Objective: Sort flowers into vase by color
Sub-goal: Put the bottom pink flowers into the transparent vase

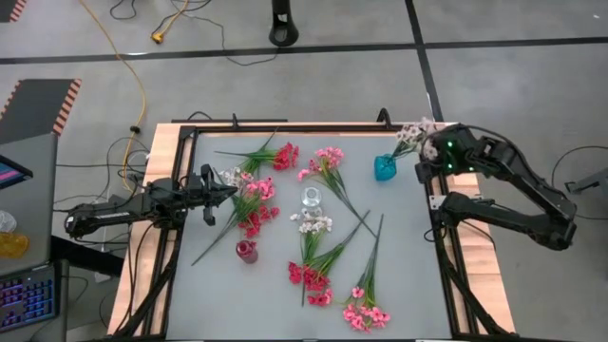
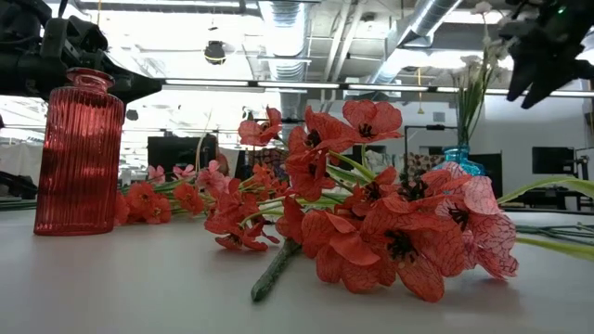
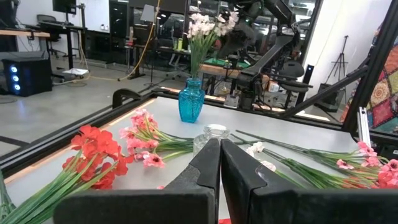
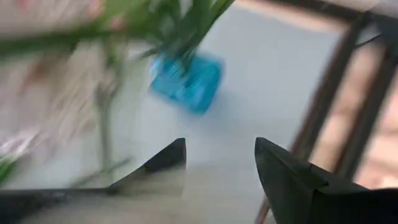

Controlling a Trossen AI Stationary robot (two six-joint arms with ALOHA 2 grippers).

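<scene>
White sprigs (image 1: 414,133) stand with their stems in a blue vase (image 1: 385,168) near the table's far right. My right gripper (image 1: 429,150) hangs open just right of and above them; in its wrist view the blue vase (image 4: 186,78) lies beyond the empty fingers. My left gripper (image 1: 217,182) is shut at the table's left, beside a mixed pink, red and white bunch (image 1: 252,202) lying flat; nothing shows between its fingers (image 3: 219,163). More red sprigs (image 1: 276,157), pink sprigs (image 1: 327,161), white sprigs (image 1: 312,224), red sprigs (image 1: 309,275) and pink sprigs (image 1: 366,313) lie on the table.
An empty clear vase (image 1: 311,197) stands mid-table and a red vase (image 1: 246,251) stands nearer the front; the red vase (image 2: 79,153) looms large in the low view. A black frame (image 1: 285,126) rims the table. Bare tabletop (image 1: 408,256) lies along the right side.
</scene>
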